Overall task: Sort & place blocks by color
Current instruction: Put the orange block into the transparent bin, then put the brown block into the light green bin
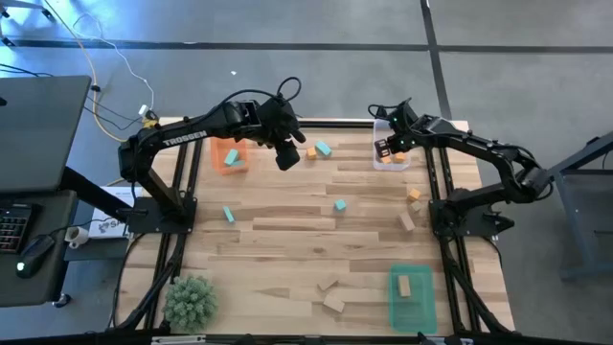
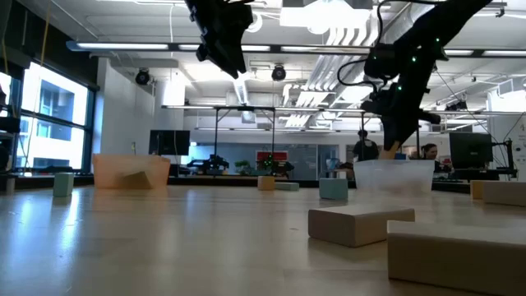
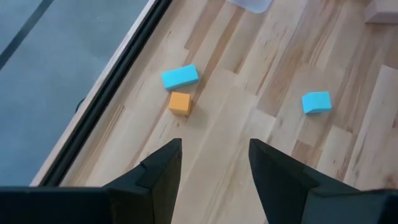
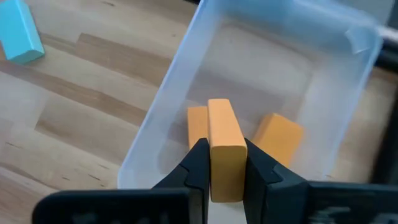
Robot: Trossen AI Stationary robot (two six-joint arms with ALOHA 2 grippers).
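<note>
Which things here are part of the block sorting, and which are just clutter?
Part of the job:
- orange block held by right gripper above the clear tray
- orange tray, green tray
- loose blocks: teal block, tan block
- left gripper, open, empty

Lying about:
- plant
- keyboard, mouse

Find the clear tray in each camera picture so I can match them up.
High view: clear tray at the table's far edge, right of centre, under the right hand.
Low view: right of centre, beneath the same arm.
Left wrist view: only a corner.
Right wrist view: fills the middle.
Shared landmark: the orange block the right hand grips.
</note>
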